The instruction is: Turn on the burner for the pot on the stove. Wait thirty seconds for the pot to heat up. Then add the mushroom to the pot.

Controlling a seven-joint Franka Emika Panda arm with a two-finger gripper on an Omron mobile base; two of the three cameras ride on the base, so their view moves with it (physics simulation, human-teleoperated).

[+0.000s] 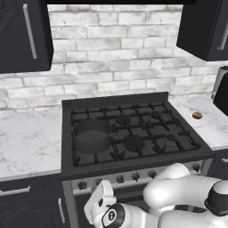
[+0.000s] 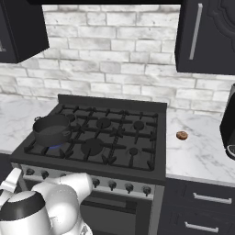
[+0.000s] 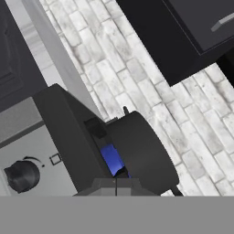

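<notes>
Closed gripper (image 1: 99, 199) low at the stove front, flame already lit under the pot.

Up and just ahead of it, the pot (image 1: 91, 136) sits on the lit burner (image 1: 94, 154) at the near left of the stove (image 1: 147, 156). Off to its far right, past every grate, the mushroom (image 1: 197, 116) lies on the counter (image 1: 209, 127); it is a round lump with no long axis, with open room above it, though a dark appliance (image 1: 221, 91) stands close by.

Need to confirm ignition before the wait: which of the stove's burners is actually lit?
The front-left burner, directly under the pot: a small blue flame shows beneath it. The other burner caps on the stove are dark and flameless.
</notes>
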